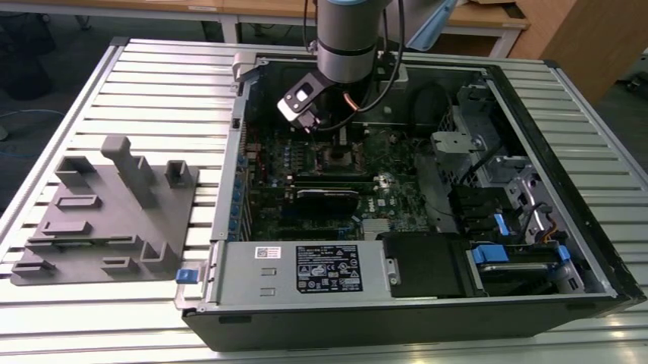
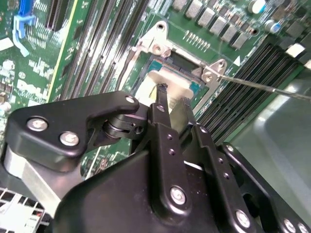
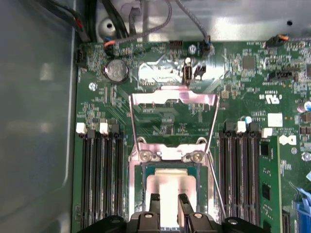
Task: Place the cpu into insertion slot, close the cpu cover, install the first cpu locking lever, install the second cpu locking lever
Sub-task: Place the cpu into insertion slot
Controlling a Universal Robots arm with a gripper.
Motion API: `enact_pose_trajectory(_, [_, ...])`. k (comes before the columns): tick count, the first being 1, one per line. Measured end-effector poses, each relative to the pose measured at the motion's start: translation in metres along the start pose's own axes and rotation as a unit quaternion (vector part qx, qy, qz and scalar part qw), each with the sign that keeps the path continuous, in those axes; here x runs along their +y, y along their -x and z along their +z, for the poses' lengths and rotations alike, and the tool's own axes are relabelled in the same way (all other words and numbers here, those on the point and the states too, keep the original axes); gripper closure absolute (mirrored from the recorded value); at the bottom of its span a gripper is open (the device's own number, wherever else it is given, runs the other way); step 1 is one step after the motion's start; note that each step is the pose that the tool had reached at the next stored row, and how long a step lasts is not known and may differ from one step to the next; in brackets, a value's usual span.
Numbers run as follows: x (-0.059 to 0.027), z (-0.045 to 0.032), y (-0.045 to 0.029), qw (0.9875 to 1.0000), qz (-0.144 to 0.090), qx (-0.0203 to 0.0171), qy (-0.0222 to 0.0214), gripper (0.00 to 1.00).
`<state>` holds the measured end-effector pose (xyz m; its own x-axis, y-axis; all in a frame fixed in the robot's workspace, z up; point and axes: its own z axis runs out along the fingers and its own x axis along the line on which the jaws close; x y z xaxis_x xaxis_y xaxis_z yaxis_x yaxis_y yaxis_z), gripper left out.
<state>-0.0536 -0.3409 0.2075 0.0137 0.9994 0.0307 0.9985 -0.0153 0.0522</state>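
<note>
**Surface finishes at the socket.**
The cpu top is smooth pale metal; the cpu cover and the insertion slot rim are bright silvery metal; the circuit board is glossy green; the gripper is matt black, with shiny screws.

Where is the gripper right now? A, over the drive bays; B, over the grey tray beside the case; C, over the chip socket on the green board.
C: in both wrist views the gripper hangs over the chip at its socket.
</note>
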Motion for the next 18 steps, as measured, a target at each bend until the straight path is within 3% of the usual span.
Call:
enact_pose_trajectory(1, [0.0001,0.0,0.0,1.0,0.0,-0.0002,-0.0025,0.71])
enact_pose_trajectory(18, [0.0026,0.0002,0.0,1.0,0.003,-0.0002,-0.0025,0.71])
